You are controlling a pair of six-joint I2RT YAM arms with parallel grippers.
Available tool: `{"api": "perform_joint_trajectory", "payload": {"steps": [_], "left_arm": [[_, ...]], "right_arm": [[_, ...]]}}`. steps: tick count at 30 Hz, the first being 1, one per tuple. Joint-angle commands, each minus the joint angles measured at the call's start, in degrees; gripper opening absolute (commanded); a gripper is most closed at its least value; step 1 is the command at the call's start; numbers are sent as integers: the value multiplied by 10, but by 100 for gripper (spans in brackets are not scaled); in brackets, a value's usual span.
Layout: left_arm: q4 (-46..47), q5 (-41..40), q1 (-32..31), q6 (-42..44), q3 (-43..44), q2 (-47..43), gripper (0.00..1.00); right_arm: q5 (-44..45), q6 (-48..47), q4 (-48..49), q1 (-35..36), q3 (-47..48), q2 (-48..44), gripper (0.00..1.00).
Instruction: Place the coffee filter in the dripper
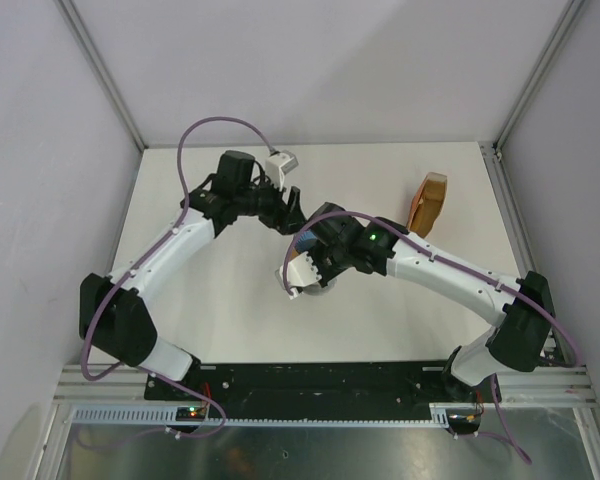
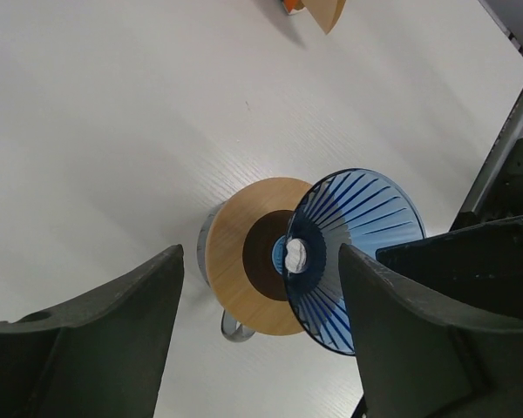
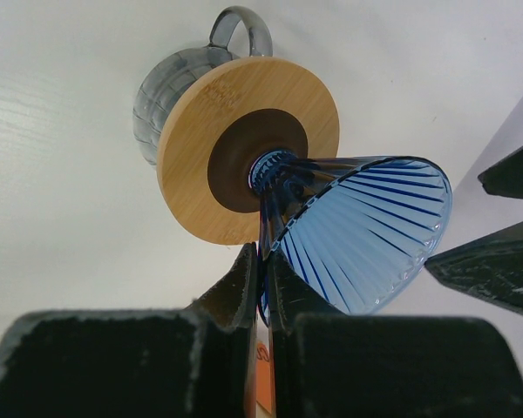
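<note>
The translucent blue ribbed dripper [image 3: 366, 231] is tilted on its side, with its narrow end at the dark hole of the flat wooden ring [image 3: 235, 96] on top of the clear glass jug [image 3: 161, 100]. My right gripper [image 3: 266, 261] is shut on the dripper's rim. The dripper also shows in the left wrist view [image 2: 366, 218] and as a blue patch in the top view [image 1: 305, 241]. My left gripper [image 2: 260, 261] is open and empty, hovering above the jug and dripper. I cannot pick out a single coffee filter.
The thick orange-brown stack of filters [image 1: 428, 203] stands at the back right of the white table [image 1: 210, 300]; its edge shows in the left wrist view [image 2: 324, 12]. The two grippers [image 1: 285, 205] [image 1: 305, 268] are close together mid-table. Walls enclose the table.
</note>
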Motion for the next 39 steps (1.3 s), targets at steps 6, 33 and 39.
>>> {"api": "perform_joint_trajectory", "payload": {"steps": [6,33,39], "left_arm": [[7,-62,-29,13,-23,-5,58],[11,-82,-54,38,-29,-5,0],[11,-83,-55,37,-27,-3,0]], "right_arm": [[-12,0,-32,-1,15,5,0],[7,20,5,-1,8,-6,41],[13,19,20,3,3,-26,55]]}}
